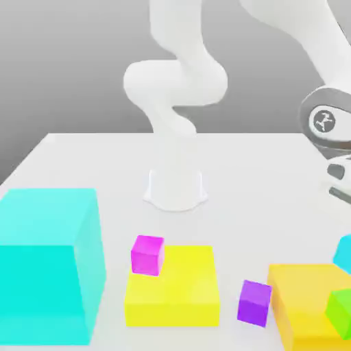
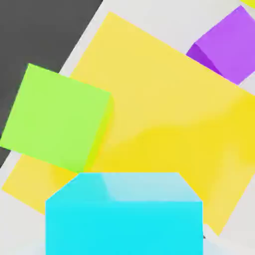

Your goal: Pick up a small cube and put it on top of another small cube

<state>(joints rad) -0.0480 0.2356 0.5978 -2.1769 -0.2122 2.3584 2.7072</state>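
At the lower right edge of the exterior view, under the arm's end, the hand [image 2: 124, 243] pinches the small cyan cube [image 1: 344, 254], which fills its grip and, in the hand view, overlaps the edge of the orange-yellow block [image 1: 301, 295]. On that block rests the green cube [image 1: 341, 312], in the lower right corner of the exterior frame, jutting past the block's edge. Just beside the block, on the tabletop [image 1: 240, 212], is the purple cube [image 1: 253, 304]. Farther out, at lower centre, lies the yellow block [image 1: 182, 291], with the magenta cube [image 1: 147, 256] on its upper left corner. The huge cyan block [image 1: 44, 288] stands at lower left, well apart from the hand
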